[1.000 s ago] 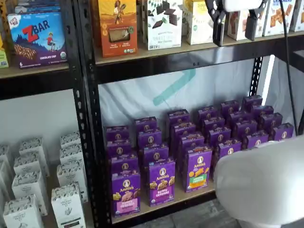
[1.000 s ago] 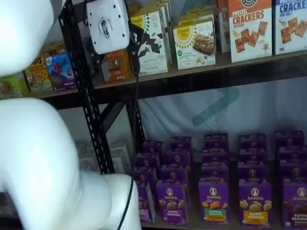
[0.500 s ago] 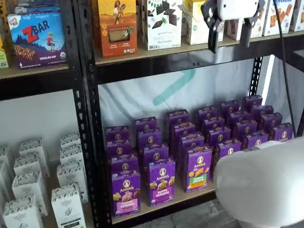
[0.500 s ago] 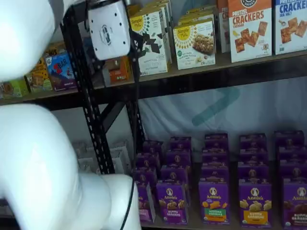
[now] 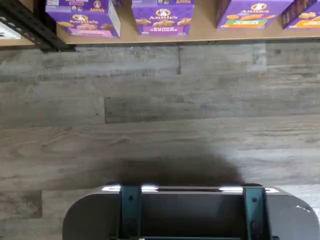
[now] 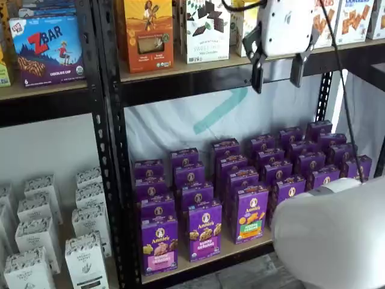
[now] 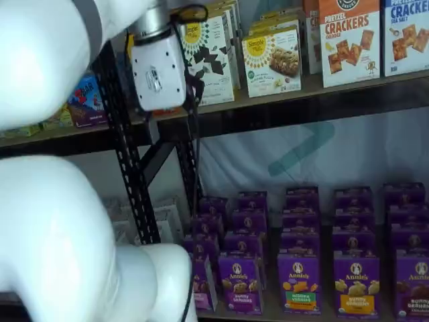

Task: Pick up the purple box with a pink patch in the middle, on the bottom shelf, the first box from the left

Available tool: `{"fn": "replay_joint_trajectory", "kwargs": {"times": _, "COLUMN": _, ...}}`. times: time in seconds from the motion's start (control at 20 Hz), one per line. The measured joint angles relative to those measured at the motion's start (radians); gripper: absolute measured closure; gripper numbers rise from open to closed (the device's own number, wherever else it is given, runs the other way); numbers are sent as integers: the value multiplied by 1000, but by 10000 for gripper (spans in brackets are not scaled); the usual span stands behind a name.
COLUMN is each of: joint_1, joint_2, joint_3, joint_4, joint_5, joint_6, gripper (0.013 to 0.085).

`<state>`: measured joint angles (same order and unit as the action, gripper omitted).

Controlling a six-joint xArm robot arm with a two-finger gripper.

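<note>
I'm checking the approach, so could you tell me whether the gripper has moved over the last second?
Yes. In a shelf view the gripper has come down and to the left: its jaws now hang level with the upper shelf board, where before they sat above it.

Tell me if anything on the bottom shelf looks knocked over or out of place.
Nothing stands out. The purple cartons on the bottom shelf stand upright in tidy rows, the purple box at the front. The gripper hangs open, well above them.
</note>
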<state>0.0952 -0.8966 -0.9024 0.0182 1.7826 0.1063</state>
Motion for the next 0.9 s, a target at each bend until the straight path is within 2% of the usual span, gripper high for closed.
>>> {"fn": "replay_joint_trajectory", "kwargs": {"times": 0.45, "joint_1": 20, "joint_2": -15, "joint_3": 178, "joint_4": 44, "joint_5": -150, "joint_6": 22, "gripper": 130}}
{"fn": "replay_joint_trajectory", "kwargs": {"times": 0.75, "joint_1": 67, "joint_2": -27, "joint_3": 289, "joint_4": 53, "joint_5": -276, "joint_6": 61, "gripper": 130}}
{"fn": "replay_joint_trajectory", "kwargs": {"times": 0.9, "joint_1": 94, "joint_2": -15, "joint_3": 340, "joint_4": 42, "joint_5": -339, "joint_6": 87, "gripper": 130}}
